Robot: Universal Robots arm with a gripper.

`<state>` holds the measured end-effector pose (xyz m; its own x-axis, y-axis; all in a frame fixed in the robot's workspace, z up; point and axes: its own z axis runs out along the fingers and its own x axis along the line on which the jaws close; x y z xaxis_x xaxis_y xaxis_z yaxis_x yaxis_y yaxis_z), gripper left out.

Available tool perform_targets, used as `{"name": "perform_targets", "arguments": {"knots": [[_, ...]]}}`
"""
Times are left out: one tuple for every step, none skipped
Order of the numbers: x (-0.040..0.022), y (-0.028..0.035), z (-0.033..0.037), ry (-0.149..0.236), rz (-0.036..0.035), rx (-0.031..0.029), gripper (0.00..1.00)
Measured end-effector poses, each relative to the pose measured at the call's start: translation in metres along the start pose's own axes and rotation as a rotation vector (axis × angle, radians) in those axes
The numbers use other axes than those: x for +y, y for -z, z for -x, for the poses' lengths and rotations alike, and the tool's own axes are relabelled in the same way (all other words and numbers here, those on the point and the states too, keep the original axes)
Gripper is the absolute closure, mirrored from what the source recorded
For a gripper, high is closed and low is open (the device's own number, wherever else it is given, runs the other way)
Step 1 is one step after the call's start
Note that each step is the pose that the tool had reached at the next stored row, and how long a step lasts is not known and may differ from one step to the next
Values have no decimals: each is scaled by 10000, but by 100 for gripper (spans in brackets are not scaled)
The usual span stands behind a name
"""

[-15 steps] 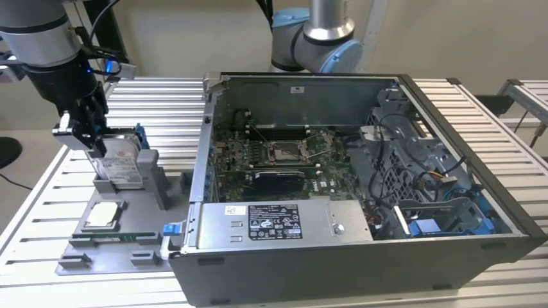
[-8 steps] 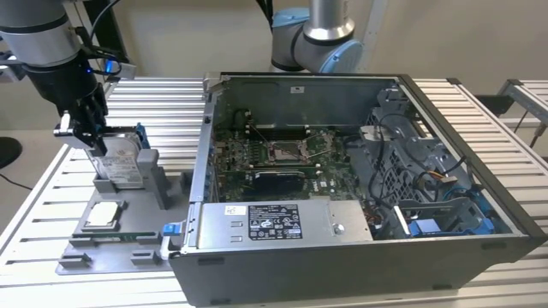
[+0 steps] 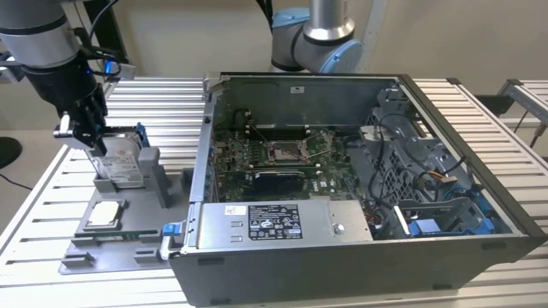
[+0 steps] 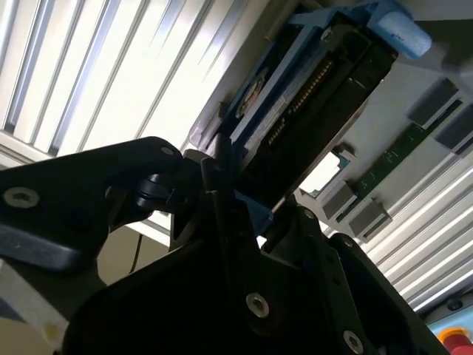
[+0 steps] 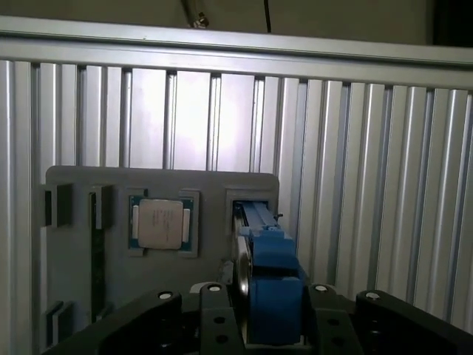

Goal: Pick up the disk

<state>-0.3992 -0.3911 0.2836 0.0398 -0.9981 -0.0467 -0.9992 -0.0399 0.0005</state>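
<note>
On the exterior view's left, the disk (image 3: 120, 163) stands on its edge in a grey holder (image 3: 153, 168) on a grey tray (image 3: 128, 255). The gripper (image 3: 88, 142) is right above it. Its jaws pinch the disk near the top, one on each flat side. In the first wrist view the disk (image 5: 270, 288) is seen from its thin edge, with its blue frame between the black fingers (image 5: 214, 319). Its far end reaches the slot in the tray (image 5: 207, 191). It has not left the slot. A small square chip (image 3: 102, 215) lies flat on the tray, near the disk. A big open computer (image 3: 342, 269) sits just beside the tray on the ribbed table (image 3: 34, 212).
</note>
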Motion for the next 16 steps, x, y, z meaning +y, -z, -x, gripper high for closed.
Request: {"name": "perform_targets", "arguments": {"knots": [[0, 1, -8, 0, 0, -28, 100], [0, 1, -12, 1, -2, -44, 100], [0, 1, -12, 0, -1, -46, 100], [0, 1, -12, -1, -1, -47, 100], [0, 1, -12, -1, -1, -48, 100], [0, 0, -12, -1, -2, -49, 100], [0, 0, -13, 0, -2, -49, 100], [0, 0, -13, 0, -2, -49, 100], [0, 0, -13, 0, -2, -47, 100], [0, 0, -13, 1, -1, -41, 100], [0, 0, -13, 1, -1, -37, 100], [1, 0, -13, 1, -1, -34, 100], [0, 0, -11, 0, 0, -9, 100], [0, -1, -9, -1, 1, 59, 100], [0, -1, -9, -1, 4, 128, 100], [0, -1, -10, 0, 5, 152, 100]]}}
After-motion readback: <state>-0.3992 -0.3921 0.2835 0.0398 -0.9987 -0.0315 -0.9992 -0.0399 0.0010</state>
